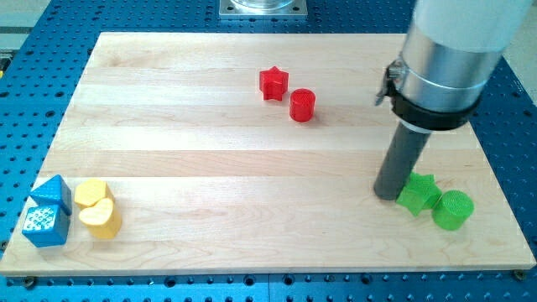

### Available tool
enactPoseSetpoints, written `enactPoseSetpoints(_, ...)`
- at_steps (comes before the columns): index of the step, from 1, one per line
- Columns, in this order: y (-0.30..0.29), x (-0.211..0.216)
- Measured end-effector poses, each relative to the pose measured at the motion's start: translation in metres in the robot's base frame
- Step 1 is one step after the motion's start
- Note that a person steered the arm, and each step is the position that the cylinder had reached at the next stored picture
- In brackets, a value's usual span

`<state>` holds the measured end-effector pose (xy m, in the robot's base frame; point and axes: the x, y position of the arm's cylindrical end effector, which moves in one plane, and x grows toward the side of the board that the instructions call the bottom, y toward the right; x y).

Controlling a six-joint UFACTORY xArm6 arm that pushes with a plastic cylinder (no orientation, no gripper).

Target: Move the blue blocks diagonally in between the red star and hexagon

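Two blue blocks sit at the view's bottom left: a blue triangular block [54,191] and, just below it, a blue cube [44,225] with a speckled top. A red star [273,84] lies near the view's top centre, with a red cylinder [302,105] just to its lower right. I see no red hexagon shape distinct from that cylinder. My tip [388,194] rests at the view's right, touching the left side of a green star [418,193], far from the blue blocks.
A yellow hexagon block [91,193] and a yellow heart [100,220] sit right of the blue blocks. A green cylinder [453,210] lies right of the green star. The wooden board [252,184] has blue perforated table around it.
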<state>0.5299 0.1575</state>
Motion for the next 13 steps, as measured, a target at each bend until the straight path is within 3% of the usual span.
enactPoseSetpoints(2,-0.179,0.070)
enactPoseSetpoints(4,-0.377,0.084)
enactPoseSetpoints(5,-0.411,0.064)
enactPoseSetpoints(6,-0.409,0.014)
enactPoseSetpoints(7,-0.433,0.059)
enactPoseSetpoints(8,-0.448,0.019)
enactPoseSetpoints(9,-0.362,-0.025)
enactPoseSetpoints(10,-0.330,-0.055)
enactPoseSetpoints(11,-0.396,-0.023)
enactPoseSetpoints(12,-0.461,-0.023)
enactPoseSetpoints(13,-0.454,-0.035)
